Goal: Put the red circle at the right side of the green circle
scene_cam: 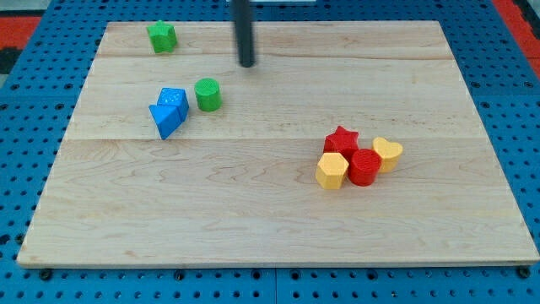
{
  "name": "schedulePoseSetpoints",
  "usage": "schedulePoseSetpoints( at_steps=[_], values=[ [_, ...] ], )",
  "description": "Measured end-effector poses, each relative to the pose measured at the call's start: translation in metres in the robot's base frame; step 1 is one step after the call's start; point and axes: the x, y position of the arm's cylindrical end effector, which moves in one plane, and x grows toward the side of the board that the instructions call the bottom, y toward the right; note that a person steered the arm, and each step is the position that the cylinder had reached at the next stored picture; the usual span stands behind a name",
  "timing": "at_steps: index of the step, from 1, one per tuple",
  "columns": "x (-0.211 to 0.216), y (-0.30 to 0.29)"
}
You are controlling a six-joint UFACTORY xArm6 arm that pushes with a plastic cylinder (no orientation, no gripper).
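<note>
The red circle (364, 167) sits at the view's right of centre, pressed among a red star (342, 139), a yellow hexagon (332, 171) and a yellow heart (387, 154). The green circle (207, 94) stands at the upper left, just right of a blue cube (173, 100). My tip (246, 63) is on the board near the view's top, above and to the right of the green circle, far from the red circle.
A blue triangle (166, 120) lies below the blue cube. A green star (161, 36) sits near the top left corner. The wooden board (253, 211) rests on a blue pegboard table (25, 127).
</note>
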Motion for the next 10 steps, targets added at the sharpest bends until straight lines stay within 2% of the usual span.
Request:
schedulePoseSetpoints(
  at_steps=[1,2,3,4,5,6,8,10],
  values=[
    [0.028,0.124],
    [0.104,0.209],
    [0.183,0.212],
    [0.237,0.183],
    [0.261,0.160],
    [0.234,0.123],
    [0.156,0.087],
    [0.157,0.048]
  ],
)
